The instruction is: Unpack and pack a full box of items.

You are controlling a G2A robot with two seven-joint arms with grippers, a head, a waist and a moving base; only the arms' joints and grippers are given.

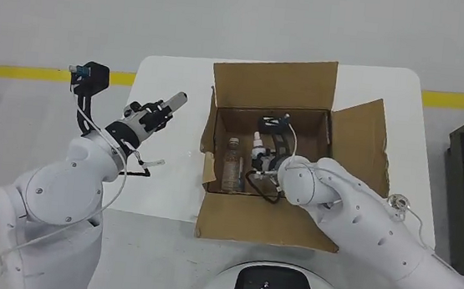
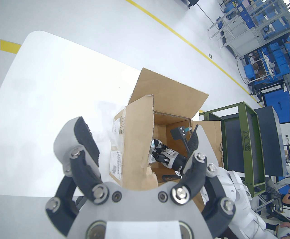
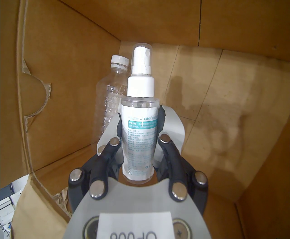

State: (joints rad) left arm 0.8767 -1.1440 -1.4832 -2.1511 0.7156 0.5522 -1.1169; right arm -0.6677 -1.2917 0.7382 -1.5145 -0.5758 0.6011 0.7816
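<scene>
Spray bottle (image 3: 139,135) is inside the box (image 1: 276,82), clamped in the right tool (image 3: 139,122). Fingers are closed on both sides of the labelled body, cap pointing away from the wrist. Can't tell if its base touches the box floor. Clear bottle (image 3: 108,99) is just beside it, toward the box's left wall. Right arm is bent at the elbow, forearm over the near flap, wrist down inside the box. Box sits on the bench (image 1: 180,72), flaps open. Left arm is over the bench left of the box. Left tool (image 2: 138,126) is aimed at the box, fingers spread wide, holding nothing.
</scene>
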